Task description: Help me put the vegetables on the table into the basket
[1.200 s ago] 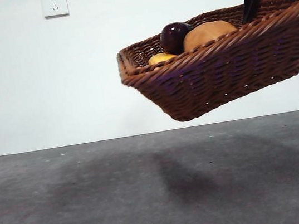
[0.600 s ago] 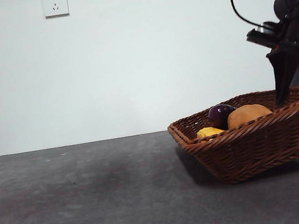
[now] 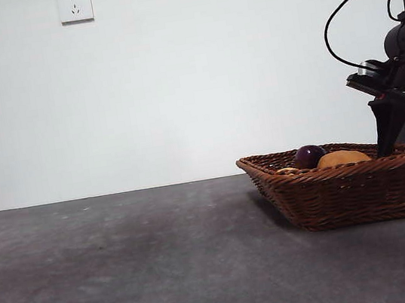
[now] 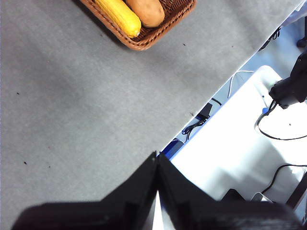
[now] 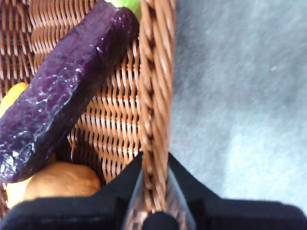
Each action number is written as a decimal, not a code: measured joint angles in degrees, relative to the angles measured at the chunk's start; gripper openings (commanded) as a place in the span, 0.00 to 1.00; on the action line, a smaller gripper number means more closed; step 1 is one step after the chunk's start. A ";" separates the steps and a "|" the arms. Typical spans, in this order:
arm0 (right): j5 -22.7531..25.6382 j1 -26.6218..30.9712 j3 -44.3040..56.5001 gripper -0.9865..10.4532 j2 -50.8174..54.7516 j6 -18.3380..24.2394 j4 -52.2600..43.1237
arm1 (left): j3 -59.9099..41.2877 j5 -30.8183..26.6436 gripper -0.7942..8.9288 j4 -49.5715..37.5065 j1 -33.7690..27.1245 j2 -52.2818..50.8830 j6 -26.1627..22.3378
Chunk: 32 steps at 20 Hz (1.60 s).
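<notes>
3 vegetables lie in the basket (image 3: pixel 346 191) on the table (image 3: pixel 129 269); right gripper (image 5: pixel 154 191) pinches its rim, left gripper (image 4: pixel 157 191) closed, empty

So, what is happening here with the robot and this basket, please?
The right gripper is shut on the rim of the wicker basket, which now sits flat on the grey table at the right side of the front view. All the vegetables are already inside: the purple eggplant, the potato and a yellow knobbly piece. The left gripper waits with shut jaws, away from the basket, holding nothing.
</notes>
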State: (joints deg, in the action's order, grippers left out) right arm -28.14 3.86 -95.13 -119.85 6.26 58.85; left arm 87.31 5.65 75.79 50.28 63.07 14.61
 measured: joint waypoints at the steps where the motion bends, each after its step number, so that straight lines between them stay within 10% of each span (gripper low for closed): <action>1: 0.15 0.20 0.00 0.08 -0.04 -0.09 -0.66 | 0.00 -0.42 0.07 0.00 0.00 0.00 0.00; 6: -0.42 0.68 0.00 0.10 -0.07 -0.70 -1.88 | 0.00 -0.77 0.07 0.00 0.02 0.02 0.02; 9: -0.17 0.68 0.00 0.46 -0.11 -0.70 -2.80 | 0.00 -0.77 0.07 0.00 0.02 0.02 0.00; 11: 1.16 0.98 -0.11 0.53 -0.17 -0.98 -3.37 | 0.00 -0.77 0.07 0.00 0.02 0.02 -0.24; 19: 4.76 1.03 -0.11 0.51 16.94 -1.77 7.10 | 0.00 -7.32 0.07 -0.02 0.02 0.02 -7.52; 24: 10.03 0.66 -0.13 0.07 40.22 -3.76 11.96 | 0.00 -8.52 0.07 -0.76 0.04 0.70 -11.98; 32: 12.96 0.66 -0.59 0.09 66.47 -4.33 18.71 | 0.00 -8.52 0.07 -5.68 0.02 0.72 -13.14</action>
State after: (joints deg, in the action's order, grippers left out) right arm -15.18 4.51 -95.72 -53.39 1.93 77.56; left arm 87.31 -2.87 70.11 50.30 63.79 1.48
